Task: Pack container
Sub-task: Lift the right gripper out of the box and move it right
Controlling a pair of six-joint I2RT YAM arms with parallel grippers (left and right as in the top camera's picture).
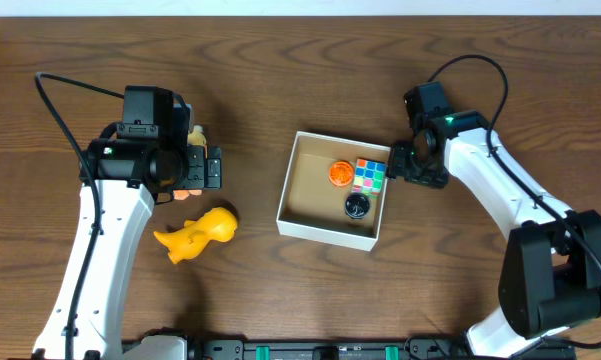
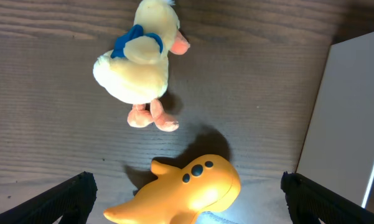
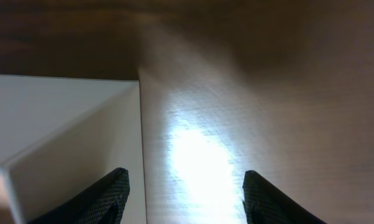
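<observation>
The container (image 1: 326,231) stands at the table's centre; it holds an orange round toy (image 1: 340,172), a colour cube (image 1: 370,176) and a black round toy (image 1: 357,206). My left gripper (image 1: 210,168) is open and empty, over a cream plush duck (image 2: 140,59) and a yellow rubber animal toy (image 1: 198,233). In the left wrist view the yellow toy (image 2: 187,193) lies between the open fingers (image 2: 188,183), below them. My right gripper (image 1: 416,166) is open and empty just outside the container's right wall (image 3: 62,124), its fingers (image 3: 183,180) over bare table.
The duck is mostly hidden under my left wrist in the overhead view; only its feet (image 1: 187,190) and a bit of its head show. The container's white wall (image 2: 351,118) is at the right edge of the left wrist view. Dark wood table all round.
</observation>
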